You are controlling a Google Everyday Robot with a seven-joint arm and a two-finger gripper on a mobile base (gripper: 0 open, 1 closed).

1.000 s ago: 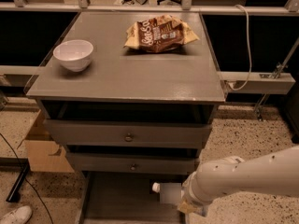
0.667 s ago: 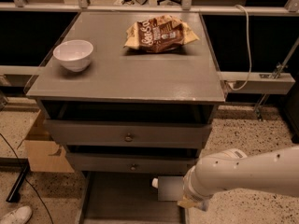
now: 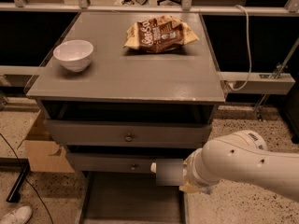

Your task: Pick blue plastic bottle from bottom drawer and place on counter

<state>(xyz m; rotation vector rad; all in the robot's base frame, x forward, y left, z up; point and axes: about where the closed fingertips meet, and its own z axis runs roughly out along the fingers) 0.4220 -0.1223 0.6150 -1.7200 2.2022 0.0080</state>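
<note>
We see a speckled beige terrazzo floor beneath dark panels framed by pale metal rails. A brown cardboard box sits left of the grey drawer cabinet. The gripper hangs low before that cabinet's right side.

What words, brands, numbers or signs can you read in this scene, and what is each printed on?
On the snack bag lying on the counter: white brand lettering, too blurred to read.
On the blue plastic bottle, gripped by the pincer above the bottom drawer: no readable label.
Apart from small dark lettering on the robot arm's joint, nothing else shows any text.
</note>
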